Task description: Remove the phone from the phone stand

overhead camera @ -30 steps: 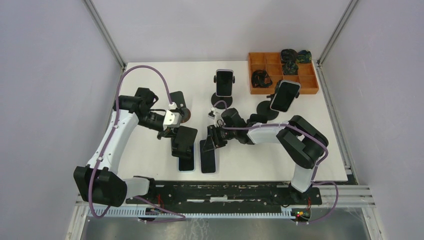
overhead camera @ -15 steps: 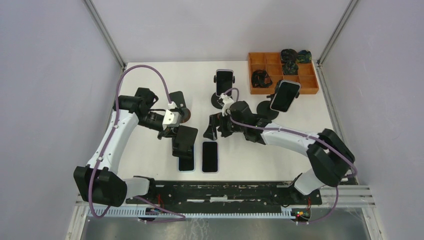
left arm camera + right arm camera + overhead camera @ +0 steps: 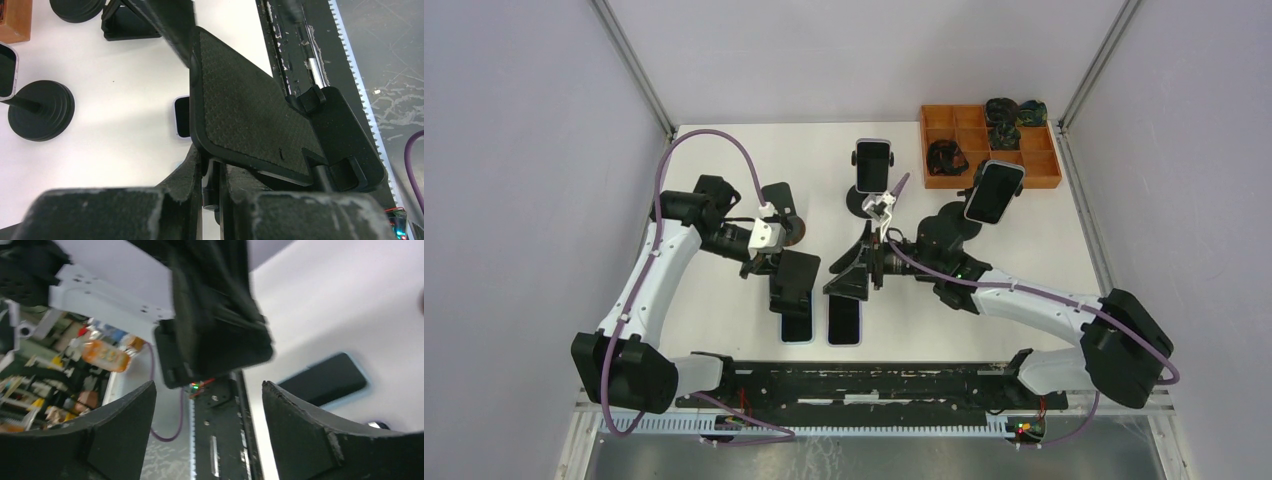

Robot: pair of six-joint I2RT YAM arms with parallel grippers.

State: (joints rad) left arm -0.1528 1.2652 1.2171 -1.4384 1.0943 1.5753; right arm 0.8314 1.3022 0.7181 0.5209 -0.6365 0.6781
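Above the laid phone [image 3: 845, 325], right hand [image 3: 839, 275] lifted, seemingly empty.

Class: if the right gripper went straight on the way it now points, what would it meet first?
Probably the phone stand held by the left gripper, though depth is unclear.

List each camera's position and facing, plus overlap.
Top external: fixed above, behind the robot, looking down at the table; left arm and right arm show.
Left wrist: on the left tool, looking along its fingers at the phone stand it clamps.
Right wrist: on the open right tool, facing the near rail.
Shared: both wrist views show that stand.
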